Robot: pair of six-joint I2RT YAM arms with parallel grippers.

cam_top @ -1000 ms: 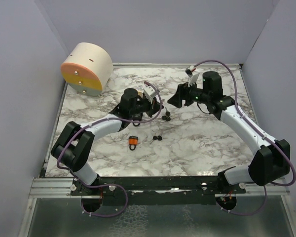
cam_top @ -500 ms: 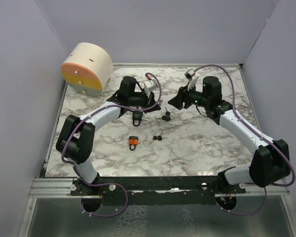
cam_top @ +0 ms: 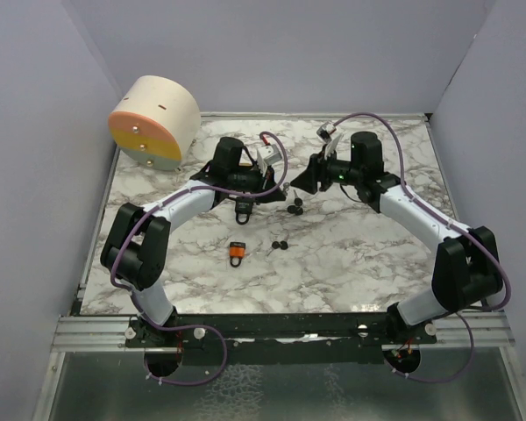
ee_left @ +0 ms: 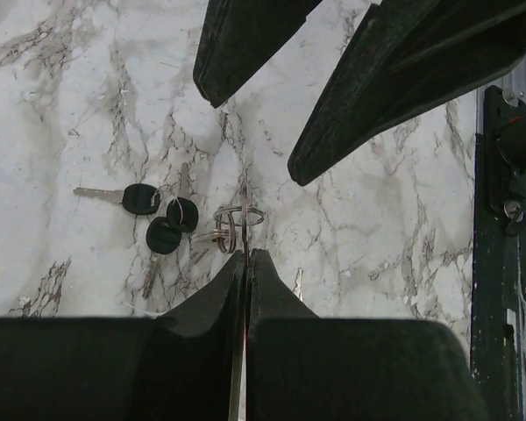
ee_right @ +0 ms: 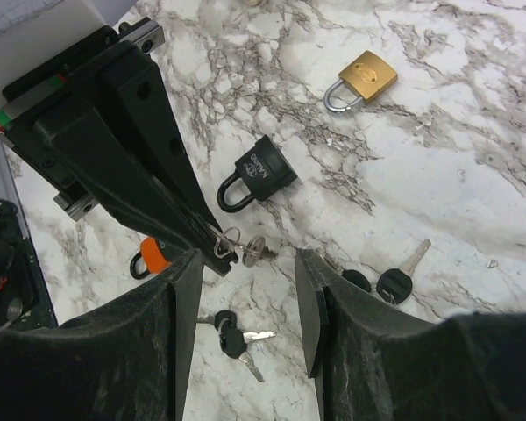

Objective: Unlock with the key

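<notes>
The key (ee_right: 256, 252) you need is pinched in your left gripper (ee_left: 245, 256), jaws closed on it, with its ring hanging loose. It sits near the black padlock (ee_right: 259, 173) lying on the marble table (cam_top: 359, 254). Your right gripper (ee_left: 254, 136) faces it close by, jaws partly open, gripping nothing.

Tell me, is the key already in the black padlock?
No, the key is pinched in the left gripper, apart from the black padlock lying on the table.
</notes>
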